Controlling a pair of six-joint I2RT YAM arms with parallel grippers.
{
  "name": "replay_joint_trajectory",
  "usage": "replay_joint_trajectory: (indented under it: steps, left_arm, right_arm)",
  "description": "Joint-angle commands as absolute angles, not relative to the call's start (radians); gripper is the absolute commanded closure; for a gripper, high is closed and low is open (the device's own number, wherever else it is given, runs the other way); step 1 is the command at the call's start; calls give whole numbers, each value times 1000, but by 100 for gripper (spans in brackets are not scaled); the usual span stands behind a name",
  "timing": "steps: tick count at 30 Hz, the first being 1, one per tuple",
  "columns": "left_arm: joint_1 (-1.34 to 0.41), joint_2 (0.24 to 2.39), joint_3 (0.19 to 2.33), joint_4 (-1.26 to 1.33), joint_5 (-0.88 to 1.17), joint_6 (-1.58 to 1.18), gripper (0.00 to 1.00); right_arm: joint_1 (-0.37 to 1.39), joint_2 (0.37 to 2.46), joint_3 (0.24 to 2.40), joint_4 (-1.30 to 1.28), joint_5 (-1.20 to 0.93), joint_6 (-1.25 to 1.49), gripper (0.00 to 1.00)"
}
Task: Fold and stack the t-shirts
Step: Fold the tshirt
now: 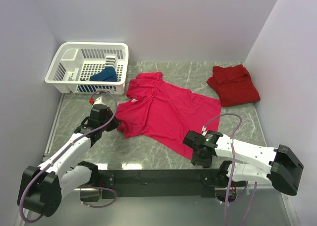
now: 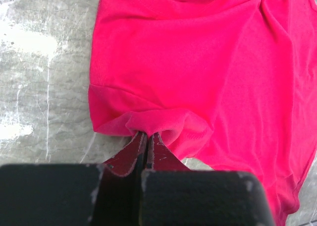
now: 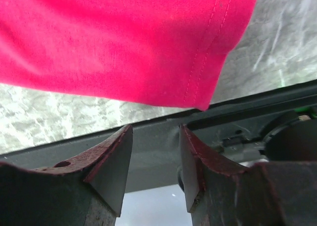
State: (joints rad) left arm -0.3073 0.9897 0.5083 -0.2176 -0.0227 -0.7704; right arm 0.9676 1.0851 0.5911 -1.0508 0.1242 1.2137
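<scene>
A magenta t-shirt (image 1: 166,109) lies spread flat in the middle of the table. My left gripper (image 1: 117,122) is shut on the bunched edge of its left sleeve (image 2: 158,122); in the left wrist view the left gripper (image 2: 147,135) has its fingers pressed together with cloth pinched at the tips. My right gripper (image 1: 197,158) stands open just off the shirt's near hem corner (image 3: 205,106), and in the right wrist view the right gripper (image 3: 156,132) has nothing between its fingers. A darker red t-shirt (image 1: 233,84) lies folded at the back right. A dark blue t-shirt (image 1: 104,76) sits crumpled in the basket.
The white lattice basket (image 1: 93,44) stands at the back left. A black base rail (image 1: 153,176) runs along the table's near edge, right under the right gripper. Walls close in the table on the left, back and right.
</scene>
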Motion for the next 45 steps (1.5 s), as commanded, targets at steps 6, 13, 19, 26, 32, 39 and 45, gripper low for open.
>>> replay_joint_trajectory:
  steps: [6, 13, 19, 26, 32, 39, 45]
  left_arm:
    - [-322, 976, 528, -169, -8, -747, 100]
    - [-325, 983, 529, -167, -8, -746, 99]
    - [-325, 991, 531, -164, 12, -745, 99]
    - [-325, 996, 532, -163, 17, -744, 100]
    - [-328, 999, 528, -161, 14, -742, 100]
    - [-334, 999, 532, -166, 12, -742, 99]
    - [-334, 988, 537, -178, 31, -747, 99]
  right_arm:
    - [992, 1026, 543, -976, 141, 1338, 53]
    - [1017, 962, 574, -1090, 253, 1428, 43]
    - [1022, 798, 474, -1049, 290, 1515, 27]
    - [1043, 771, 425, -1023, 353, 1637, 27]
    - [1052, 818, 413, -1008, 380, 1680, 26]
    - [1052, 761, 353, -956, 351, 1703, 36]
    - [1055, 828, 400, -982, 350, 1660, 57]
